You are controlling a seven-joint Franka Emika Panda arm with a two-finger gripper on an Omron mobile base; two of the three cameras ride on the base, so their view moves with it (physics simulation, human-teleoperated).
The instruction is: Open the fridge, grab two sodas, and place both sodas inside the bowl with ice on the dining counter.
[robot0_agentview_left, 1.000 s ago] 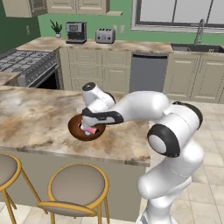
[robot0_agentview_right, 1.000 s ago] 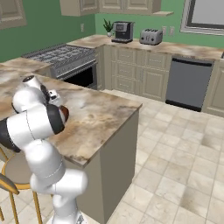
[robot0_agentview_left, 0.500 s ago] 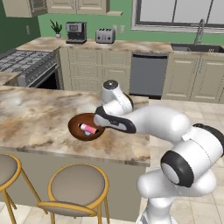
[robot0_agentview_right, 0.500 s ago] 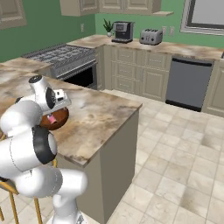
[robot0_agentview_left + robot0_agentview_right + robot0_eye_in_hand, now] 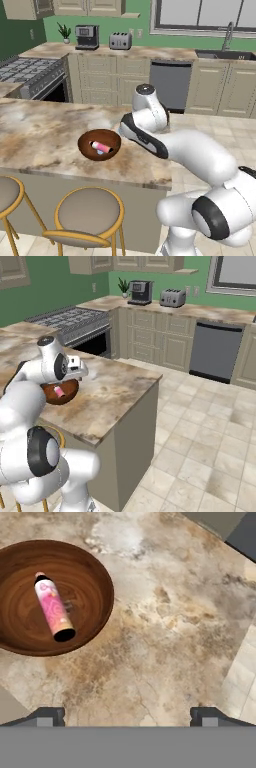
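Observation:
A reddish-brown bowl [image 5: 86,150] [image 5: 71,387] [image 5: 92,572] rests on the marble dining counter [image 5: 40,130] [image 5: 112,391] [image 5: 165,627]. One pink-red soda [image 5: 101,147] [image 5: 60,391] [image 5: 53,607] lies on its side inside the bowl. My gripper [image 5: 131,134] [image 5: 75,368] [image 5: 127,714] hovers just right of the bowl, over bare counter, open with nothing between its fingers. The fridge is out of view.
The counter's right edge and the tiled floor [image 5: 242,667] lie close to the gripper. Two stools [image 5: 90,212] [image 5: 5,192] stand at the near side. Behind are a stove [image 5: 30,75], a dishwasher [image 5: 170,82], a coffee maker [image 5: 86,37] and a toaster [image 5: 120,41].
The arm has swung right, carrying the hand from above the bowl to the counter beside it. The soda stays lying in the bowl. The jaws remain open.

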